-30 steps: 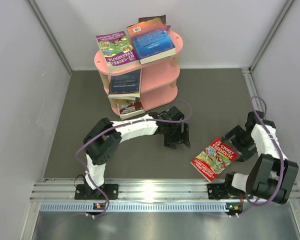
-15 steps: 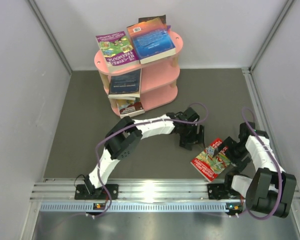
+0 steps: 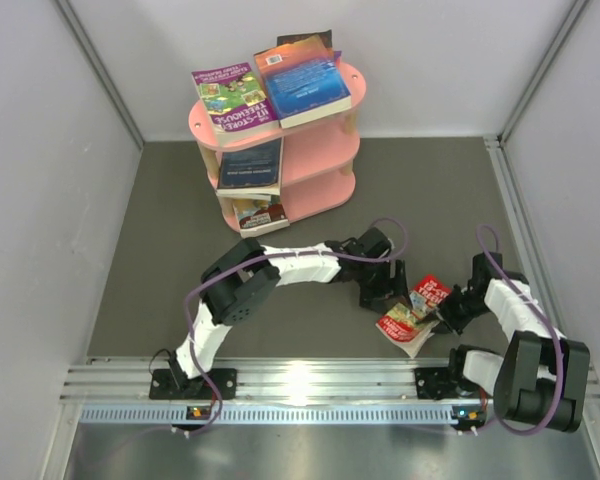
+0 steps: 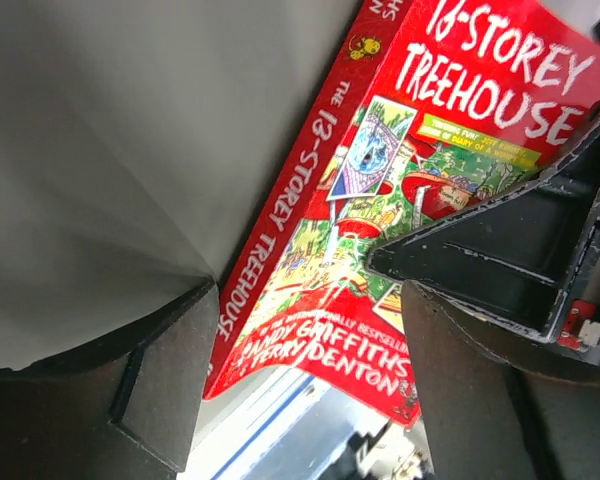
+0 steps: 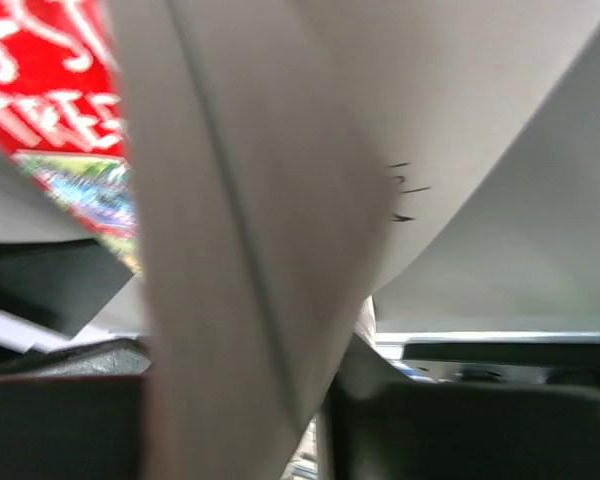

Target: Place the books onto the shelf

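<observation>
A red "13-Storey Treehouse" book (image 3: 410, 310) stands tilted up off the mat at the front right. My right gripper (image 3: 440, 305) is shut on its right edge; in the right wrist view the pale page block (image 5: 250, 250) fills the space between the fingers of the right gripper (image 5: 235, 420). My left gripper (image 3: 385, 290) is open at the book's left side. In the left wrist view the red cover (image 4: 380, 240) and spine hang between the spread fingers of the left gripper (image 4: 310, 400). The pink shelf (image 3: 320, 128) stands at the back with other books on it.
On the shelf's top board lie a purple book (image 3: 232, 100) and a blue book (image 3: 302, 82). A dark blue book (image 3: 250, 165) lies on the middle tier and another book (image 3: 260, 213) on the bottom tier. A metal rail (image 3: 310, 385) runs along the near edge.
My right gripper slid left onto the red book's edge and closed, tipping the book up. My left arm stretched right until its open jaws reached the book's other side.
</observation>
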Available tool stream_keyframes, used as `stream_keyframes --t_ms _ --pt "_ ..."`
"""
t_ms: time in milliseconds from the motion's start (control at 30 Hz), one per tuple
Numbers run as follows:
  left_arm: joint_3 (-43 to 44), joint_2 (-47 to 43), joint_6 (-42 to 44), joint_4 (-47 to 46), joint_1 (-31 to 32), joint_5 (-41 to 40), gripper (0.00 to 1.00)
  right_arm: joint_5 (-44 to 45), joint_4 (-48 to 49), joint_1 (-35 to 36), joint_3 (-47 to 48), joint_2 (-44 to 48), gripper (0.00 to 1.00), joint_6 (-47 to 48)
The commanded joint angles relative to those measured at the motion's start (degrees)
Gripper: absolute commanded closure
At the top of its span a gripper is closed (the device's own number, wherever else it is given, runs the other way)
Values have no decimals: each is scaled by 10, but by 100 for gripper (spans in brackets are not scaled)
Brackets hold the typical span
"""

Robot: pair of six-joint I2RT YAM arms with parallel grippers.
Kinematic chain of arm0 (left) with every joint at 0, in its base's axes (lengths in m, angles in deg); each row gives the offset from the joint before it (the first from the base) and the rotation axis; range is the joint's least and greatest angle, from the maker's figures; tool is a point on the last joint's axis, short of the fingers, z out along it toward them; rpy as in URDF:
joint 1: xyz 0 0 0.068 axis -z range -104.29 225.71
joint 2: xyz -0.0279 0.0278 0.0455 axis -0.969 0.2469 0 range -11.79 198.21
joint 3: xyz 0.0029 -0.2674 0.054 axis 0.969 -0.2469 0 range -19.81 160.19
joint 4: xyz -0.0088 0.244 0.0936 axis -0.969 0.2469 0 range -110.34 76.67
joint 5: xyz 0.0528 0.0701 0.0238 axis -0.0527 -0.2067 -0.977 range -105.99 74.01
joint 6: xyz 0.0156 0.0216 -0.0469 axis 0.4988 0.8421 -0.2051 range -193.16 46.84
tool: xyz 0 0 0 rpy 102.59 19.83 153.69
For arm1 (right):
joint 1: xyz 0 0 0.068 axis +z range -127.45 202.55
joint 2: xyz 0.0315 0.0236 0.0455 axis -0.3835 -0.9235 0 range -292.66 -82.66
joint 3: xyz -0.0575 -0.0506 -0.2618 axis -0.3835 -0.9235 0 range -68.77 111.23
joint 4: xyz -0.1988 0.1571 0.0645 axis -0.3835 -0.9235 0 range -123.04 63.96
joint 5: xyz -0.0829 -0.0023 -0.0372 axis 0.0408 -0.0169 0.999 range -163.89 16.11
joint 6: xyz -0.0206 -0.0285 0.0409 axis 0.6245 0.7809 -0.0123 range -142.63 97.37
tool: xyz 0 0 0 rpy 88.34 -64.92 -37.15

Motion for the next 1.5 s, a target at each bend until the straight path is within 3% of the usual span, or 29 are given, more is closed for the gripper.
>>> stream_keyframes --t_ms 0,67,267,567,767,900,1000,1033,1100,1200,1233,1300,1333,1367,1433,1467 --pt "-82 -32 -70 -105 19 38 21 -30 156 7 14 12 95 -52" --pt "-119 -55 -80 -124 18 36 21 -30 150 7 28 21 100 -51" --pt "-176 -116 -79 -133 15 15 21 -91 116 28 72 29 100 -72" --pt "-247 -210 -92 -161 -69 40 21 -243 174 73 196 43 100 -156" --pt "-242 -226 -121 -224 -98 89 25 -320 276 103 164 58 100 -239" --pt "-240 -240 -158 -296 -98 113 43 -342 325 113 133 57 100 -259" --pt "-240 -262 -159 -295 -98 113 58 -353 358 141 140 47 100 -291" --pt "-239 -266 -158 -284 -98 112 78 -353 362 148 147 44 100 -292" --pt "-238 -285 -146 -264 -98 99 100 -353 360 152 168 32 100 -292" --pt "-236 -323 -123 -209 -98 66 100 -354 356 153 197 16 99 -291" --pt "-228 -343 -114 -170 -98 56 100 -352 347 154 206 14 94 -289" --pt "-211 -359 -80 -112 -98 27 100 -345 335 152 233 7 66 -283" --pt "-187 -375 -66 -89 -98 19 100 -339 321 151 244 6 49 -269" --pt "-176 -382 -39 -38 -98 12 100 -332 285 151 270 2 25 -258" --pt "-139 -404 -13 6 -98 -9 100 -301 229 142 303 -3 10 -211" --pt "-124 -411 13 41 -97 -14 100 -290 173 138 337 -9 7 -194"
